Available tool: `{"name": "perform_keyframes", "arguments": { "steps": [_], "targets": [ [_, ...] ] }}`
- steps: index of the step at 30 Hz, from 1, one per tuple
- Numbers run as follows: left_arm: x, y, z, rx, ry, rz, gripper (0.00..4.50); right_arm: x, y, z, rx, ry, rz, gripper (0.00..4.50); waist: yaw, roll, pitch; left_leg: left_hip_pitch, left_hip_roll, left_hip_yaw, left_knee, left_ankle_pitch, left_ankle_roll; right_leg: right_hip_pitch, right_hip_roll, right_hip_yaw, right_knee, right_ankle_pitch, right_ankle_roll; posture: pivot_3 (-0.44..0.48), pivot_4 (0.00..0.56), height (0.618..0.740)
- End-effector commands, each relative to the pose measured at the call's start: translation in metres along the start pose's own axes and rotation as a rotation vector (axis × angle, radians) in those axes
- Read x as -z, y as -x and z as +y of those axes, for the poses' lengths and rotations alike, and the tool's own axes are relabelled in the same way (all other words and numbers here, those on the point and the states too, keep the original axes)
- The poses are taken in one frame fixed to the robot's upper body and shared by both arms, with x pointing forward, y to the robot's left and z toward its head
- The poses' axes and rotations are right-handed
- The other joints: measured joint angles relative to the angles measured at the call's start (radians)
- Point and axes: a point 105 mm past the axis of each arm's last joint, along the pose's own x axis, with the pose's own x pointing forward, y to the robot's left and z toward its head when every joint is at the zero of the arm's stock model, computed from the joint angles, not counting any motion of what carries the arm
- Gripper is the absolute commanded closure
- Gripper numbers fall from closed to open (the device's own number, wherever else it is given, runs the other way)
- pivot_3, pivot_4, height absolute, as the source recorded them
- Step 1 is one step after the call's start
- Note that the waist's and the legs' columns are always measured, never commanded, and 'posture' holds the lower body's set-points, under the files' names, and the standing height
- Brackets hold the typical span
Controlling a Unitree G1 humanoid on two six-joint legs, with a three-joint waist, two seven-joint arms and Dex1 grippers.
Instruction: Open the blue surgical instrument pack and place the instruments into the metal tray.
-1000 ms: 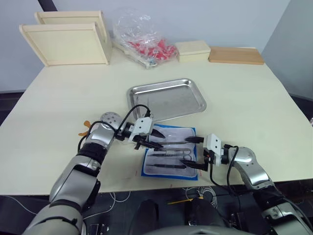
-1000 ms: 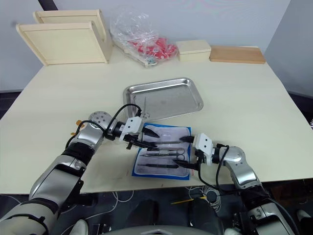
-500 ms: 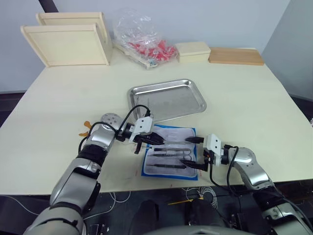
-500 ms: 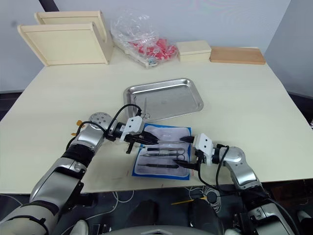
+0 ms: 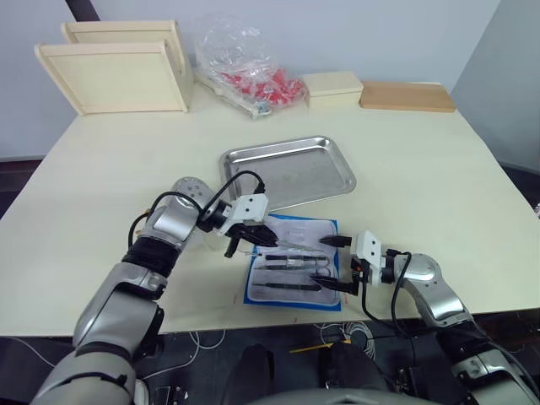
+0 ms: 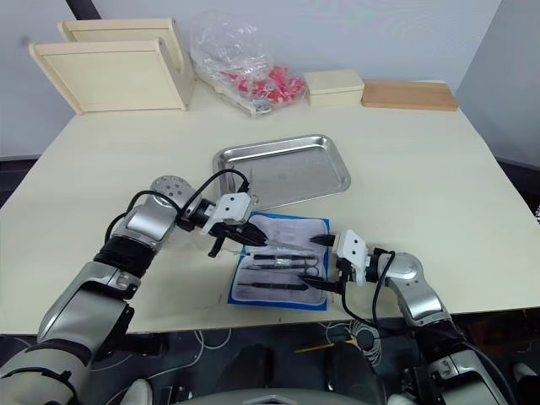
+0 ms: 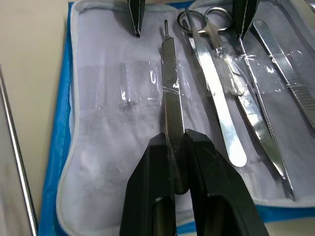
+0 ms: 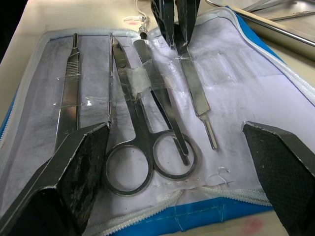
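Instruments point(image 8: 147, 98) lie in the opened pack point(image 5: 294, 263) — my left pincer point(image 7: 178, 147) pinches one flat steel handle point(image 7: 172, 98). My right pincer point(image 8: 177, 162) gapes wide. Next, lift it clear toward the far tray point(image 5: 287, 173).

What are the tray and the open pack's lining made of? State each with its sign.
The metal tray: apparently polished steel, mirror-like sheen with pale reflections. The blue surgical instrument pack: its pale lining looks like soft woven fabric, with clear plastic sleeves glinting over the instruments.

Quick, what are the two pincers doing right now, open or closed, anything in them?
Left pincer: closed on a flat steel handle lying on the open blue pack.
Right pincer: open, holding nothing, over the pack's right edge.
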Motion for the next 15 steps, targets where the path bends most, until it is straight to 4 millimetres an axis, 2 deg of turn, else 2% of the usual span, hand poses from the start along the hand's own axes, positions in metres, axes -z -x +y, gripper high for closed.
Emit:
{"name": "perform_keyframes", "arguments": {
  "steps": [1, 15],
  "targets": [
    [-0.015, 0.006, -0.001, 0.016, -0.037, 0.022, 4.44, 0.058, 0.005, 0.027, -0.034, -0.177, 0.185, 0.00, 0.000, 0.000, 0.000, 0.000, 0.000, 0.000, 0.000, 0.000, 0.000, 0.000, 0.000, 0.000, 0.000, 0.000, 0.000, 0.000, 0.150, 0.740],
    [-0.017, 0.018, -0.011, 0.016, -0.002, 0.132, 4.44, 0.058, 0.003, 0.027, -0.035, -0.179, 0.179, 0.00, -0.002, 0.000, 0.000, 0.000, 0.000, 0.000, 0.000, 0.000, 0.000, 0.000, 0.001, 0.001, 0.000, 0.000, 0.000, 0.000, 0.150, 0.740]
  ]
}}
